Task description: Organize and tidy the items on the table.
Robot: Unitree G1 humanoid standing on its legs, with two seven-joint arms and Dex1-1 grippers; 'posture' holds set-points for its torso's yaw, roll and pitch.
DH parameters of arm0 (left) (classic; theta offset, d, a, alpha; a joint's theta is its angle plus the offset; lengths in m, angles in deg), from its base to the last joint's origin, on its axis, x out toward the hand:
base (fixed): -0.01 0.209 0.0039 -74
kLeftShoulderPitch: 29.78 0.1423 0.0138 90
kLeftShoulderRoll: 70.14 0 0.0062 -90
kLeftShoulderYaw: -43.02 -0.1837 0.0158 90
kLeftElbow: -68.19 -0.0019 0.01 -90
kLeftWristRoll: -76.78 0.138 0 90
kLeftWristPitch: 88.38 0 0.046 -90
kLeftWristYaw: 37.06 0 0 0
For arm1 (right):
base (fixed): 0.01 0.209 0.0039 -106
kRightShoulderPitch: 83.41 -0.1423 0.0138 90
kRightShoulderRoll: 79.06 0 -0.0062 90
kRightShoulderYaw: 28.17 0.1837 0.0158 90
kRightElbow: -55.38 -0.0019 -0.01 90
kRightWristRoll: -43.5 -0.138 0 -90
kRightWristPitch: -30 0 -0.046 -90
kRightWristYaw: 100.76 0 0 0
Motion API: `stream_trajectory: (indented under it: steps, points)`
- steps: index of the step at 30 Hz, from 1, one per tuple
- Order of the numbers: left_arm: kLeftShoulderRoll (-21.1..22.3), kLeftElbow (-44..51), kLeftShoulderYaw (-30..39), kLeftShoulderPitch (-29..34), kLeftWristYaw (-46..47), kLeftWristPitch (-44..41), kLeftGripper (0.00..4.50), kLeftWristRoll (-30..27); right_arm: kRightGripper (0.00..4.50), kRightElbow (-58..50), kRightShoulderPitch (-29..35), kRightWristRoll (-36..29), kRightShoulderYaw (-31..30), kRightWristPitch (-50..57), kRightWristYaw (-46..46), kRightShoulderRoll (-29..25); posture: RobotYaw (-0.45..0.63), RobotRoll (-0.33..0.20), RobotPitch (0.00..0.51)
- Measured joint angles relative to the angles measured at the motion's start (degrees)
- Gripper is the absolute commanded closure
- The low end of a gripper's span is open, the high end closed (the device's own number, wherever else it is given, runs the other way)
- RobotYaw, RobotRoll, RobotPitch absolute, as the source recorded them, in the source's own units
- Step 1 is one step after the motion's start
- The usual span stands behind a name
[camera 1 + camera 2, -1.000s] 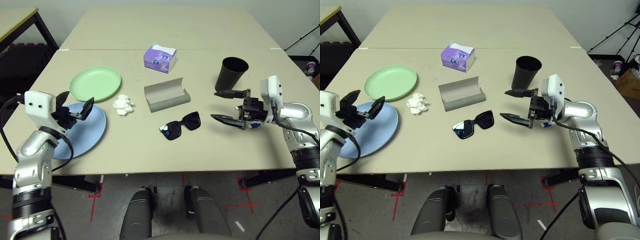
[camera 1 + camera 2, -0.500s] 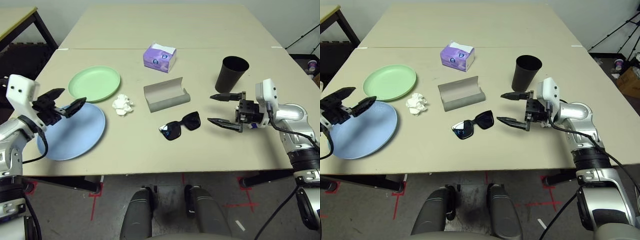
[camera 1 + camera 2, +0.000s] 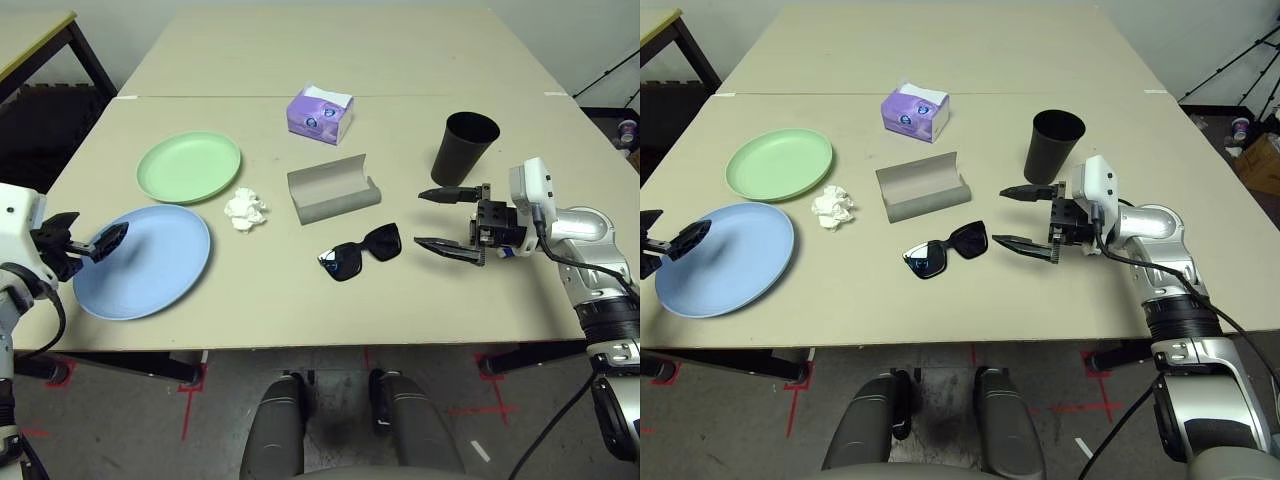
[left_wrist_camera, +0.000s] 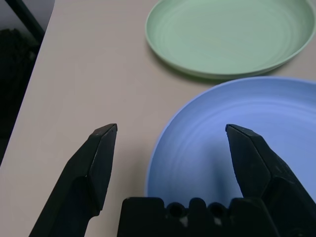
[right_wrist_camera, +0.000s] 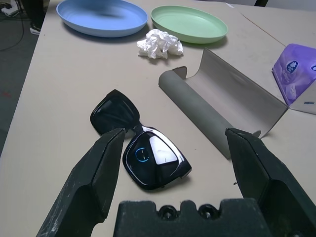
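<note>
Both hands stand wide open and empty — left hand [image 3: 85, 243] at the blue plate's [image 3: 150, 270] left rim, right hand [image 3: 440, 220] beside the sunglasses [image 3: 360, 252]. Nothing appears sorted: tissue [image 3: 246, 210], open case [image 3: 333, 187], green plate [image 3: 190, 166] and cup [image 3: 463, 147] lie scattered on the bench [image 3: 300, 300].

Open bench at the near edge and far side; clutter sits across the middle.

The near strip of the bench [image 3: 300, 310] lies bare in front of the sunglasses [image 3: 361, 252]. Between the right gripper [image 3: 440, 220], jaws wide, and the sunglasses nothing intervenes; the black cup [image 3: 462, 147] stands just behind that gripper. The glasses case [image 3: 333, 188], tissue [image 3: 246, 210] and tissue box [image 3: 320, 114] crowd the centre. The blue plate [image 3: 145, 262] and green plate [image 3: 190, 166] fill the left side beside the left gripper [image 3: 85, 240].
</note>
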Motion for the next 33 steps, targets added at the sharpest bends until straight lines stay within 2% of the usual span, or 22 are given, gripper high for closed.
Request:
stream_trajectory:
  steps: [22, 26, 33]
  points:
    - [0.1, -6.2, 0.1, 0.2, -1.3, -4.4, 0.00, -0.8, 0.02, -2.9, 0.6, 0.0, 0.0, 1.1, 0.3, 0.0, -0.02, 0.000, 0.153]
    - [0.1, -6.9, 0.1, -0.1, -1.3, -4.4, 1.27, -0.8, 0.00, -3.2, 0.6, 0.0, 0.0, 1.3, -0.1, 0.0, -0.02, 0.000, 0.153]
    - [0.1, -7.0, 0.3, -0.3, -1.4, -4.2, 3.98, -1.1, 0.00, -3.5, 0.6, 0.0, 0.0, 1.4, -0.2, 0.0, -0.02, 0.000, 0.153]
